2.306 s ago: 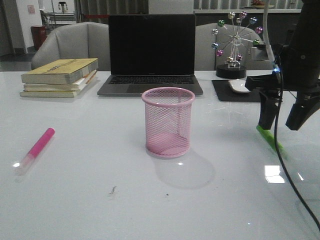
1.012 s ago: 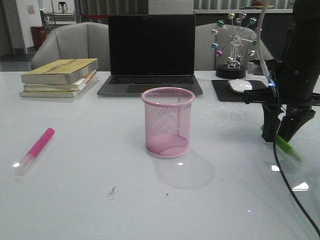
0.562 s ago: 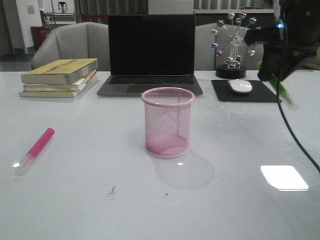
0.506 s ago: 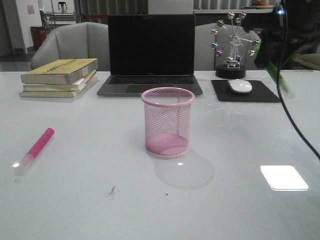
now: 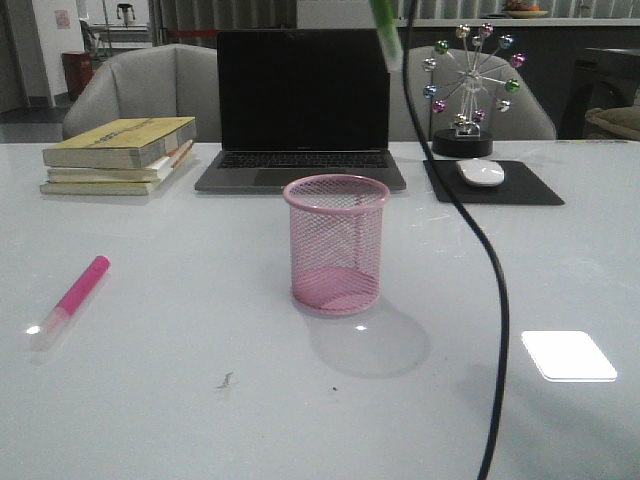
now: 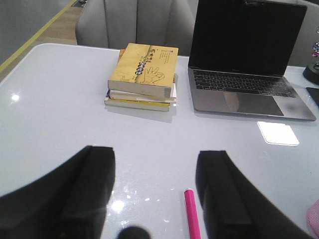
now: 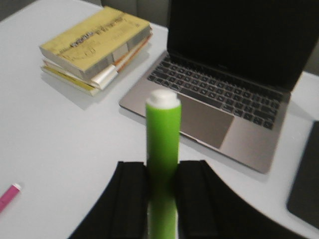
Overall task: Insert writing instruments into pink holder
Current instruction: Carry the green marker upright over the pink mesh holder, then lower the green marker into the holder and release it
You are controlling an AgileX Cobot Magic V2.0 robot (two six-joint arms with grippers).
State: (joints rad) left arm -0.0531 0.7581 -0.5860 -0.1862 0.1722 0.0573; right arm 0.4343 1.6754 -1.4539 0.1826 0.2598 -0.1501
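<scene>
Green marker (image 5: 384, 32) hangs high above the pink holder (image 5: 336, 244) (pink marker (image 5: 70, 300) lies left).

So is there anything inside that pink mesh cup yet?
No. Through the mesh of the pink holder only its bare base shows. The green marker is pinched in the right gripper up in the air, and the pink marker lies on the table.

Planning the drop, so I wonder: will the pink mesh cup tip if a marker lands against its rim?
The round pink wire-mesh cup looks light, being open mesh and empty, so a knock could shift it on the glossy white table. Its solid base seems nearly as wide as the rim, so sliding seems likelier than tipping.
</scene>
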